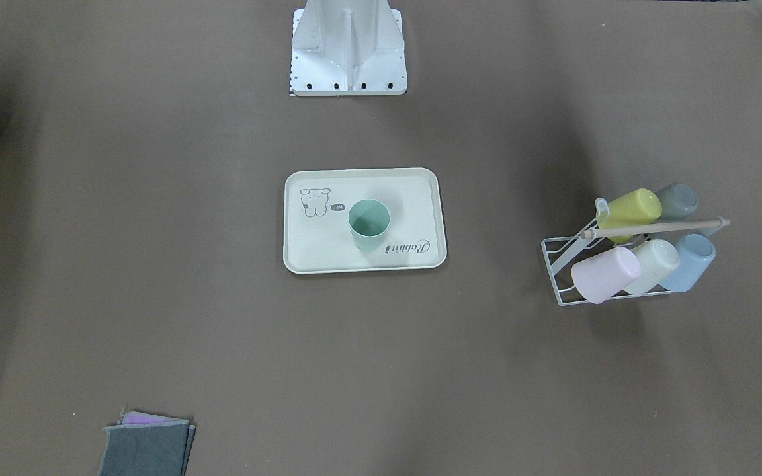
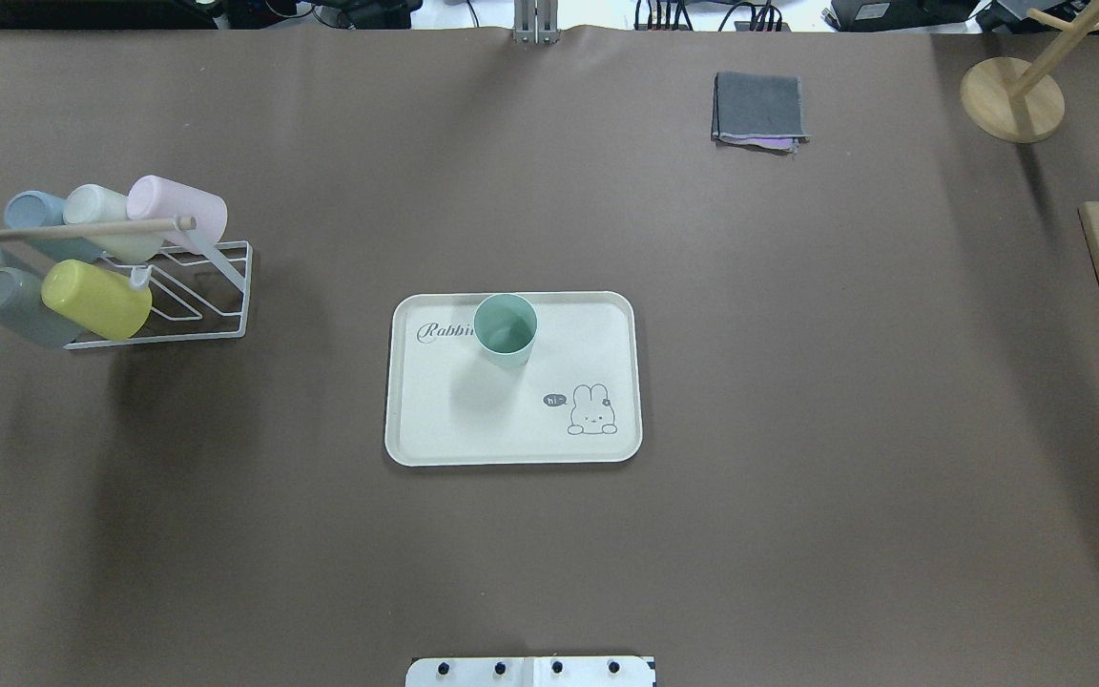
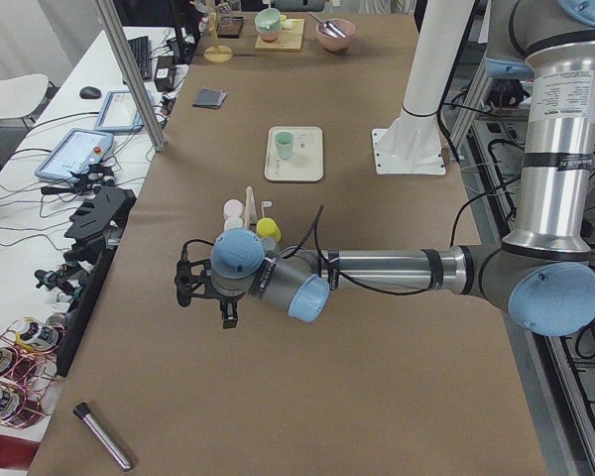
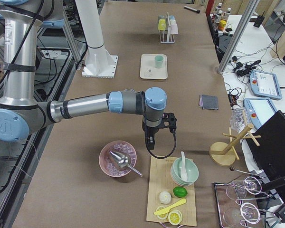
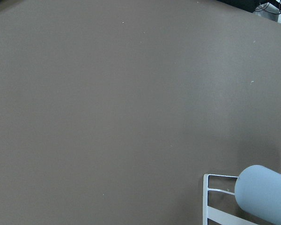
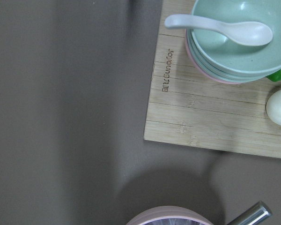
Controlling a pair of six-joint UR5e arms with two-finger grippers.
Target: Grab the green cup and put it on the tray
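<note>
The green cup (image 2: pixel 506 329) stands upright on the cream tray (image 2: pixel 435 429) at the table's middle, beside the "Rabbit" print; it also shows in the front view as the green cup (image 1: pixel 369 225) on the tray (image 1: pixel 315 254). No gripper touches it. My left gripper (image 3: pixel 190 285) hovers far off, near the cup rack, at the table's left end. My right gripper (image 4: pixel 150 138) hangs over the table's right end, near a pink bowl. Both show only in the side views, and both are open.
A white wire rack (image 2: pixel 225 291) with several pastel cups sits at the table's left. A folded grey cloth (image 2: pixel 759 110) lies far right. A wooden board (image 6: pixel 215 117) with stacked bowls (image 6: pixel 239 51), a pink bowl (image 4: pixel 118 159) and a wooden stand (image 2: pixel 1012 95) fill the right end.
</note>
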